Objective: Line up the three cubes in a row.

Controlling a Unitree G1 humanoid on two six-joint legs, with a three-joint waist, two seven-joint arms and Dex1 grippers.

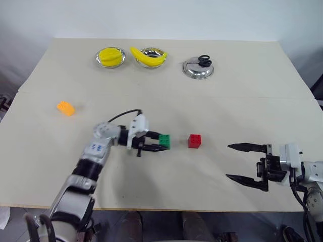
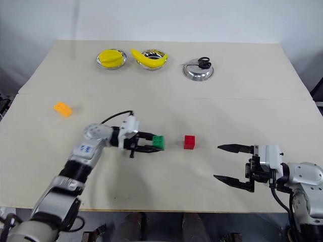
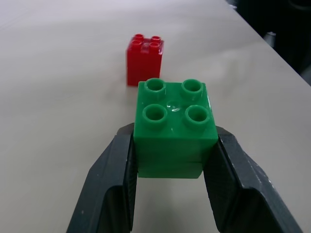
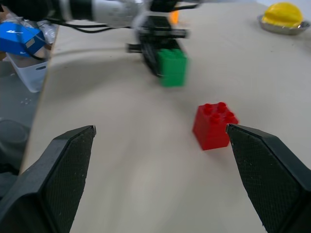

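- The left gripper is clenched on the green cube, one black finger on each opposite side wall, the studded top facing up; the pictures do not settle whether the cube rests on the table or hangs just above it.
- The red cube stands just beside the green one, apart from it, straight ahead of the left gripper along the line its fingers point, toward the table's right edge. That gap is what the coming move turns on, in my judgement.
- The orange cube lies well apart, near the table's left edge and farther from the front edge than the other two, nearer the left arm.
- The right gripper hangs released, fingers wide, near the table's front right corner, its fingers pointing toward the red cube.
- The cubes are glossy hard plastic, boxy, with four round studs; the fingers have dull, textured pads; the tabletop is matte and pale.
- Along the far edge sit three steel bowls, holding yellow fruit and scissors.
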